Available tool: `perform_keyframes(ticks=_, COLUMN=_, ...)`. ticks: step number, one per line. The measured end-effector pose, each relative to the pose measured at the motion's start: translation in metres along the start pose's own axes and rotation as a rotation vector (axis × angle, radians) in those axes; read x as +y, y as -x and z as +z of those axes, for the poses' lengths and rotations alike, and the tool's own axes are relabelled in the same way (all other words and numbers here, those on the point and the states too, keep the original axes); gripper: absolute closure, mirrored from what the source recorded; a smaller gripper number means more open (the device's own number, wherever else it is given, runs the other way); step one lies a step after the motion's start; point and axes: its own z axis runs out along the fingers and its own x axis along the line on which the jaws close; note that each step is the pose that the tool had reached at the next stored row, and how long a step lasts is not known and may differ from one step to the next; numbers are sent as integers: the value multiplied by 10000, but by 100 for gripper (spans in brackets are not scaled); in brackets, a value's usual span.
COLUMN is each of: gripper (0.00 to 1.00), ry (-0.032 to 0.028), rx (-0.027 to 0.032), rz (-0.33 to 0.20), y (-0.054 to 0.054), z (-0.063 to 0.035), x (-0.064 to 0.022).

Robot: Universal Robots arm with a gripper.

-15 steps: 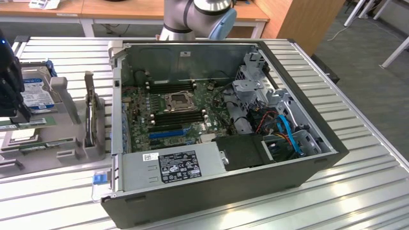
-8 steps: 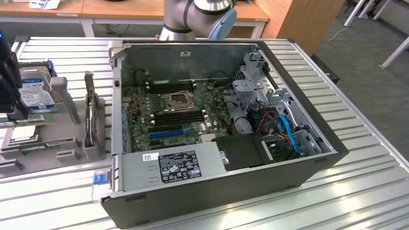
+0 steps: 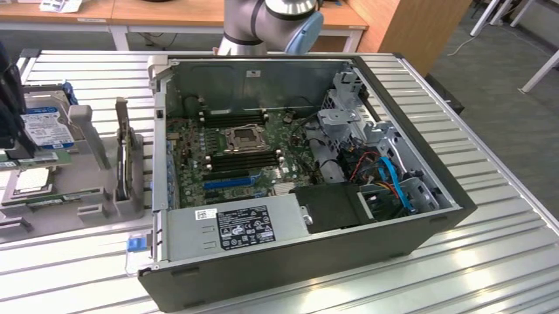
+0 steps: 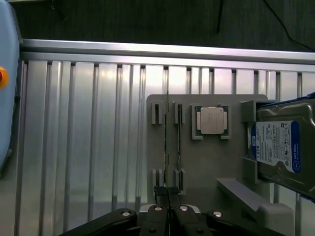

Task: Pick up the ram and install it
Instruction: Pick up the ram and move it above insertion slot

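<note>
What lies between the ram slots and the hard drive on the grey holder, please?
In the wrist view, a square silver processor chip sits between the ram and the hard drive.

Two ram sticks (image 4: 166, 142), one hard drive (image 4: 280, 147)

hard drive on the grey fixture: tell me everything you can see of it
The hard drive is a bare, metal-cased unit with a blue-and-white printed label on its upper face. It leans tilted in a grey cradle at one end of the fixture plate, beside the seated processor chip. The cradle is all that is seen touching it.
</note>
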Motion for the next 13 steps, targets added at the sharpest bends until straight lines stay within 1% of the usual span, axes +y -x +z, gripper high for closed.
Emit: perform_keyframes(ticks=13, gripper=89, ry=0, rx=0, rz=0, y=4, z=-147, x=4)
